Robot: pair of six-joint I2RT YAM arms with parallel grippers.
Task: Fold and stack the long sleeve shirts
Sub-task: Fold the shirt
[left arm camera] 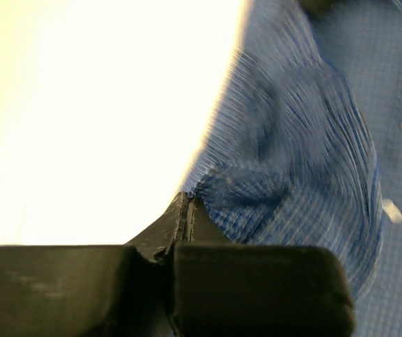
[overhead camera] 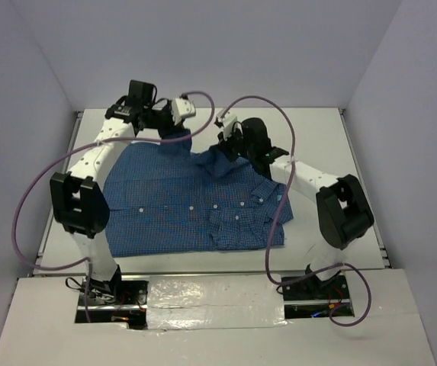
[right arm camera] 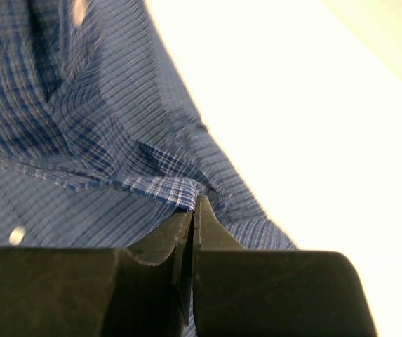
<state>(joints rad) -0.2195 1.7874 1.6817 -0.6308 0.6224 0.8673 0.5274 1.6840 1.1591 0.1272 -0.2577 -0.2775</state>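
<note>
A blue finely checked long sleeve shirt [overhead camera: 180, 202] lies spread on the white table, buttons up, a cuffed sleeve folded across its right side. My left gripper [overhead camera: 178, 136] is at the shirt's far edge, shut on a pinch of its cloth [left arm camera: 257, 189]. My right gripper [overhead camera: 224, 147] is at the far edge to the right of it, shut on a fold of the shirt [right arm camera: 172, 188] that is lifted into a peak. Both wrist views show the jaws pressed together with cloth at their tips.
The white table [overhead camera: 310, 130] has grey walls around it on the left, back and right. Purple cables [overhead camera: 264, 103] loop above both arms. The arm bases stand on either side of a foil-covered strip [overhead camera: 210, 293] at the near edge.
</note>
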